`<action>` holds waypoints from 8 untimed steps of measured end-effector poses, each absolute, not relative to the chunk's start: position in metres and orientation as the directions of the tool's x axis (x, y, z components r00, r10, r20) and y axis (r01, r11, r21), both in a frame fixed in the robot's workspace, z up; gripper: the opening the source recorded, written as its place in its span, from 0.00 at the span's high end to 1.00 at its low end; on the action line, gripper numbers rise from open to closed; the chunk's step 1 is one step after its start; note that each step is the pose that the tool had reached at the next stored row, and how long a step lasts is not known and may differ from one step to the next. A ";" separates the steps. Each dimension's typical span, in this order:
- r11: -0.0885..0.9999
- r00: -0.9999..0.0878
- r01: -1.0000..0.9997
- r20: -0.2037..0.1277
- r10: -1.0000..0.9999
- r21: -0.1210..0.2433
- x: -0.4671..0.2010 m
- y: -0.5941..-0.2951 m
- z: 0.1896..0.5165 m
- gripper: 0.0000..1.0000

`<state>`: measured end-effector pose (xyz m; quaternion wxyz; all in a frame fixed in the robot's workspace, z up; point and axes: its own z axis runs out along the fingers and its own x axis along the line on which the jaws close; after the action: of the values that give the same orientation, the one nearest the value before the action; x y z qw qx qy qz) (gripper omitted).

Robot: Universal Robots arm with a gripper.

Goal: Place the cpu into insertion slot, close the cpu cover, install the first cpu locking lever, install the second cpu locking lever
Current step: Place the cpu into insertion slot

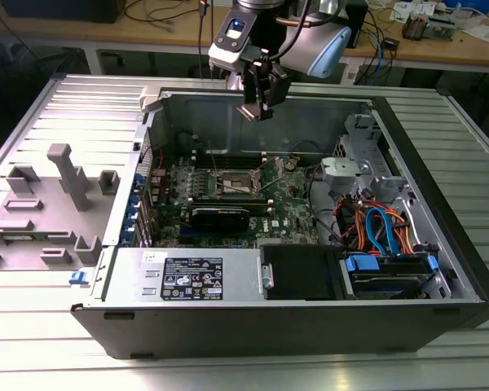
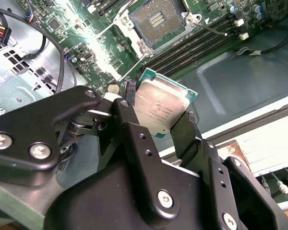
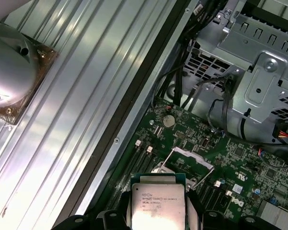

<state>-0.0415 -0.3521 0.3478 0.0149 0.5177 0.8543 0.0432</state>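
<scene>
Where the cpu (image 2: 161,108) is: in the air over the open computer case (image 1: 228,326), well apart from the motherboard (image 3: 240,165).
tool (image 2: 158,114): fingers clamped on two opposite edges of the cpu.
cpu facing: silver-grey top toward both wrist cameras; square, no long axis.
insertion slot (image 2: 156,20): uncovered, dark centre showing, beside the memory slots (image 2: 197,45).
table (image 1: 49,342): ribbed metal, carrying the case.

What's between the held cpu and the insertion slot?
In the second wrist view, the long black memory slots on the board lie between the cpu and the insertion slot.
</scene>
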 end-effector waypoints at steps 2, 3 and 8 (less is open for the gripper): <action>0.456 -0.460 0.885 0.019 0.888 0.089 -0.042 -0.352 0.348 0.46; 0.455 -0.458 0.886 0.019 0.889 0.089 -0.042 -0.352 0.348 0.46; 0.447 -0.450 0.890 0.019 0.893 0.089 -0.042 -0.352 0.348 0.46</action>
<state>-0.0418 -0.3521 0.3476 0.0152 0.5241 0.8504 0.0431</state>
